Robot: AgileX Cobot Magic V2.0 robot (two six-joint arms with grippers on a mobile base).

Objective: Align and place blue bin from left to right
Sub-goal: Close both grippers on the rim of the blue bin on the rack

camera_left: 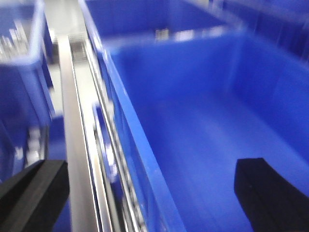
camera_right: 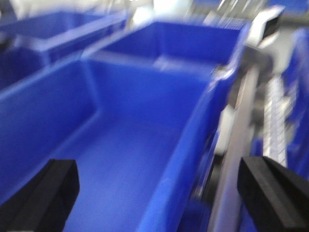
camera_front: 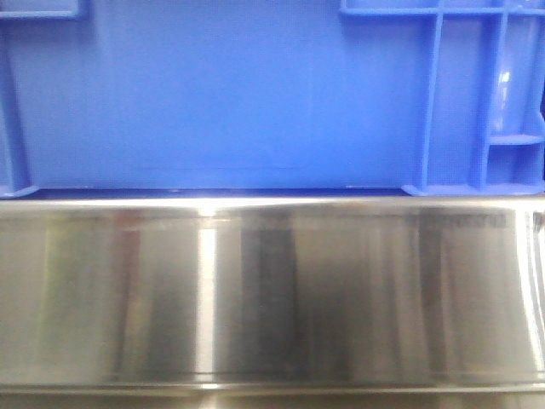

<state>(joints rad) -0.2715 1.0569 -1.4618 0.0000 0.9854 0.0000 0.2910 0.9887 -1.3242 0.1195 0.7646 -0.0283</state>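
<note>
1. Front view: the blue bin [camera_front: 213, 94] fills the upper half. I see only one flat wall, with raised ribs at its right corner. The rim and both ends are cut off by the frame.
2. The bin sits directly behind a brushed steel ledge [camera_front: 272, 290]. I cannot tell whether its base rests on the ledge or on something behind it.
3. Neither of my grippers appears in the front view.
4. Left wrist view, blurred: my left gripper [camera_left: 152, 166] is spread wide. One black finger [camera_left: 34, 193] hangs outside the bin beside a metal rail [camera_left: 72, 121], and the other hangs inside, over the bin floor. The bin's side wall runs up between them.
5. Right wrist view, blurrier: my right gripper [camera_right: 157, 164] is also spread wide and straddles the opposite wall. The outer finger [camera_right: 270, 193] is beside a second rail [camera_right: 236, 145].
6. Only the fingertips are in frame. Nothing is pinched, and I cannot tell whether either pad touches the wall.
7. A neighbouring bin [camera_left: 145, 19] lies past the far end and also shows in the right wrist view [camera_right: 193, 43]. Its edges are smeared, so I cannot tell whether it touches my bin.
</note>
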